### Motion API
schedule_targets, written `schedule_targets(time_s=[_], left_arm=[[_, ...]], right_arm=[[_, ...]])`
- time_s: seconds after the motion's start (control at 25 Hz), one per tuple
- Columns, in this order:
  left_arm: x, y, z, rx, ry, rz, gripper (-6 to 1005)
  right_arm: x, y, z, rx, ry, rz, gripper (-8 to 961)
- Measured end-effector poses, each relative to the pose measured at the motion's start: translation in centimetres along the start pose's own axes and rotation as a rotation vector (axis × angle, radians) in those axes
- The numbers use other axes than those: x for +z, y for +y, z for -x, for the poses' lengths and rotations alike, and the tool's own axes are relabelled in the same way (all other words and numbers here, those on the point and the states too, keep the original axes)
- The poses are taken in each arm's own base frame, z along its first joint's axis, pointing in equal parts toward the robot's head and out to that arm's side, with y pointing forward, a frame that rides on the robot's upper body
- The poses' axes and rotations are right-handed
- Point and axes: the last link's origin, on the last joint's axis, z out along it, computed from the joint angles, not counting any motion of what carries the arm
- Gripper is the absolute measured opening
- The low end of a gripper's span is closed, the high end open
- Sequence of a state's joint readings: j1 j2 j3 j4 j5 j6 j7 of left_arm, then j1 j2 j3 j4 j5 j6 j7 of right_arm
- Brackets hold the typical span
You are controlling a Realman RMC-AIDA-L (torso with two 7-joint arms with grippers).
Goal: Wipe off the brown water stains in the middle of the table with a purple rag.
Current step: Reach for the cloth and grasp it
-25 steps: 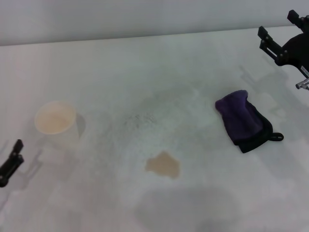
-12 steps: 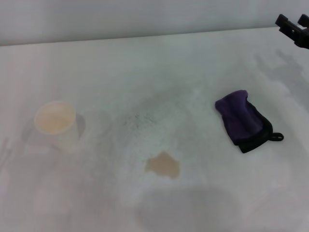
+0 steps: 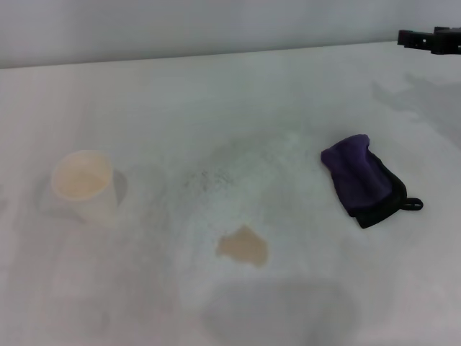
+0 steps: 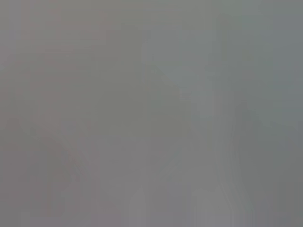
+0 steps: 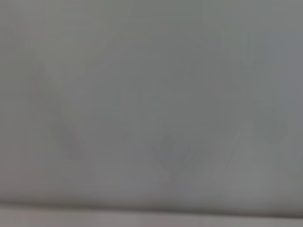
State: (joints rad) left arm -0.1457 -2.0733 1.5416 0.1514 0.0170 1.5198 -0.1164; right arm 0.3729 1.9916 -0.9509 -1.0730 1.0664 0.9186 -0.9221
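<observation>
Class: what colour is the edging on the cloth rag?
Black, trimming the small dark purple soft cloth rag; clearest in the head view.

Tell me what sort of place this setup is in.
Probably a lab or test bench, not a home. A bare white table against a plain wall holds only a staged brown stain, a purple rag and a paper cup. The right gripper shows at the far right edge.

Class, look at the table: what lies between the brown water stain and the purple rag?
Nothing: in the head view the stretch of white matte table between the light-brown water stain and the dark purple cloth rag is bare.
</observation>
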Motion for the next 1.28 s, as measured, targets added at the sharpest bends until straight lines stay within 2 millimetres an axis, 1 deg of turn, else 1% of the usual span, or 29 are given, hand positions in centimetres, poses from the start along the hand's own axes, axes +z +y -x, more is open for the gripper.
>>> schedule_targets(time_s=[0.12, 0.28, 0.44, 0.56, 0.76, 0.92, 1.08, 1.28], left_arm=[[0.8, -0.5, 0.1, -0.003, -0.007, -0.032, 882], [1.4, -0.6, 0.2, 0.002, -0.013, -0.047, 882], [1.7, -0.6, 0.1, 0.023, -0.003, -0.044, 881], [1.9, -0.6, -0.1, 0.03, 0.008, -0.041, 881], [2.0, -1.0, 0.1, 0.035, -0.011, -0.054, 880], [1.7, -1.4, 0.6, 0.033, -0.043, -0.082, 880], [1.6, -1.4, 1.0, 0.037, -0.066, -0.083, 880], [1.5, -1.4, 1.2, 0.087, -0.082, -0.08, 879]], right_arm=[[0.1, 2.1, 1.9, -0.091, 0.123, -0.035, 812], [1.1, 5.9, 3.2, -0.183, 0.304, -0.05, 812], [1.9, 9.3, 3.6, -0.262, 0.447, -0.056, 812], [2.0, 10.8, 3.6, -0.247, 0.522, -0.053, 812], [1.9, 12.3, 3.5, -0.201, 0.623, -0.096, 812], [2.0, 12.8, 2.5, -0.17, 0.705, -0.123, 811], [2.5, 12.5, 0.7, -0.148, 0.79, -0.149, 811], [3.3, 11.7, -0.9, -0.126, 0.827, -0.16, 805]])
